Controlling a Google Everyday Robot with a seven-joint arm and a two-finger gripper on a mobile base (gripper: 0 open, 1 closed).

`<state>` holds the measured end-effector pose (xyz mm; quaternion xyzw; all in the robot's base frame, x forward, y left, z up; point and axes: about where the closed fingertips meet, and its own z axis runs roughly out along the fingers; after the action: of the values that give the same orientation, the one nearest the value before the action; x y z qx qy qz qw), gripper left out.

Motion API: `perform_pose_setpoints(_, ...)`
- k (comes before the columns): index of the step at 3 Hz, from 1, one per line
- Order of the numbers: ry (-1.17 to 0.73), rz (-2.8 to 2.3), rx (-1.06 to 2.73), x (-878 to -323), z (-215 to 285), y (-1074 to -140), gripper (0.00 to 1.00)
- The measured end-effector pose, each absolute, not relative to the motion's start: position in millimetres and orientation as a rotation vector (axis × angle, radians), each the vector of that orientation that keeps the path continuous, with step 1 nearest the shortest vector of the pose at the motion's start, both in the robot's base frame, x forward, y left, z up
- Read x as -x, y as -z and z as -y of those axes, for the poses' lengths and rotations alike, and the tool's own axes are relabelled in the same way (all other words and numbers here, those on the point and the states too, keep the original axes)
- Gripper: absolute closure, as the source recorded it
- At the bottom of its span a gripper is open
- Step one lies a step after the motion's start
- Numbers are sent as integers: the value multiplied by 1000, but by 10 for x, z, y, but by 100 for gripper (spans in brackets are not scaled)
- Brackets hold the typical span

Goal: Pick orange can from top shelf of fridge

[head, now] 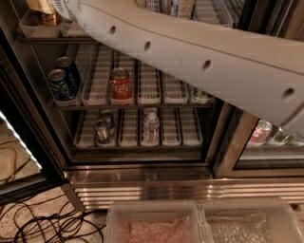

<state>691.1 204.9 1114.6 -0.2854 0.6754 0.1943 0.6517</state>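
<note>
The fridge (142, 182) stands open in front of me, with wire racks and white slotted trays. Something orange shows at the far left of the top shelf (47, 39), cut off by the frame's top edge. My white arm runs from the right edge up to the top left corner. My gripper (53, 6) is at that end and is mostly out of frame.
Two blue cans (62, 80), a red cola can (120, 85) and a green can (199, 95) are on the middle shelf. Silver cans (102, 128) and a bottle (151, 124) are on the lower one. Plastic bins (152, 223) and cables (42, 223) are on the floor.
</note>
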Motion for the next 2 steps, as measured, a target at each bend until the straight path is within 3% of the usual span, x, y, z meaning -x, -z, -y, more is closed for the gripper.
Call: perform_pose_setpoints(2, -429, -1571, 596, -6748, -1837, -11163, 100)
